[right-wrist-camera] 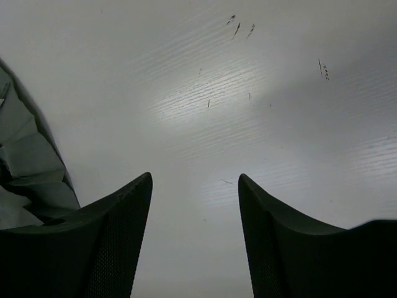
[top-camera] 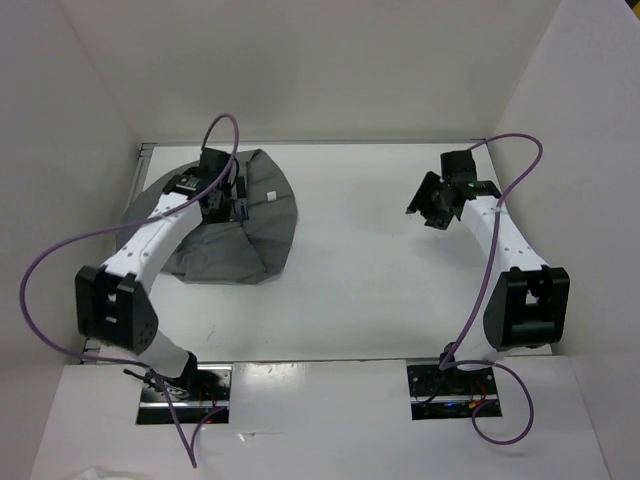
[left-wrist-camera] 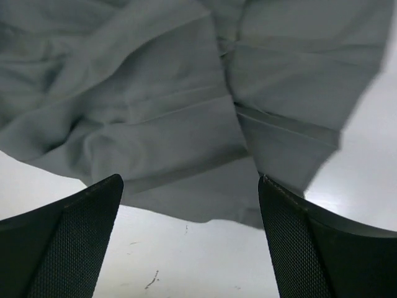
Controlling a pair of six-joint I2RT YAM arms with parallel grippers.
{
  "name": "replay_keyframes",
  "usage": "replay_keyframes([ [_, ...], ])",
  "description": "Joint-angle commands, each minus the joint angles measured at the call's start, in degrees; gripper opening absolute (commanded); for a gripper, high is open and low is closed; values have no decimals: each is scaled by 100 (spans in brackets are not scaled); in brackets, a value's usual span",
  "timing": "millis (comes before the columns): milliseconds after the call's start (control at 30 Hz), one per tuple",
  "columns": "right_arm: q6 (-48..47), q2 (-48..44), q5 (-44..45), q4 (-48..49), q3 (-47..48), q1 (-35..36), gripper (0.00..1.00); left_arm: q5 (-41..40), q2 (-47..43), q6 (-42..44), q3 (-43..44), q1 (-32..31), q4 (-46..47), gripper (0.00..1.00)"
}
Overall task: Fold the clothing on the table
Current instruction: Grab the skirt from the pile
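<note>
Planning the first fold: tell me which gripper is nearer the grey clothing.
Left. The left gripper hovers open over the clothing; the right gripper hangs open above the table, well apart from it.

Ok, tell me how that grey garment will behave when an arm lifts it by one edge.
The clothing will probably droop limply: it lies in soft creases. It looks thin, so likely light for its spread. Pushed across the table, it would likely bunch, rumpled as it is, rather than slide whole.
</note>
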Motion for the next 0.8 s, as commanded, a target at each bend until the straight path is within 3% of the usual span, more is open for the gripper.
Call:
replay_keyframes([
  [0,-34,-41,-158,135,-12,-32,63,-371,760,-574,278,141,-154,96],
  [167,-96,72,-211,135,-12,-32,63,-1242,2237,-653,1307,141,-445,96],
  [433,-210,135,-378,187,-74,20,63,-1805,2907,-706,1642,132,-147,96],
  [533,-211,187,-378,187,-74,20,63,-1745,3276,-706,1589,193,2,83],
  [700,-316,240,-492,248,-13,20,63,-1797,3663,-785,1520,141,169,76],
  [733,-316,240,-571,249,-12,20,63,-1797,3602,-785,1519,88,283,71],
  [767,-368,179,-572,249,-12,20,63,-1718,3471,-785,1519,88,284,46],
])
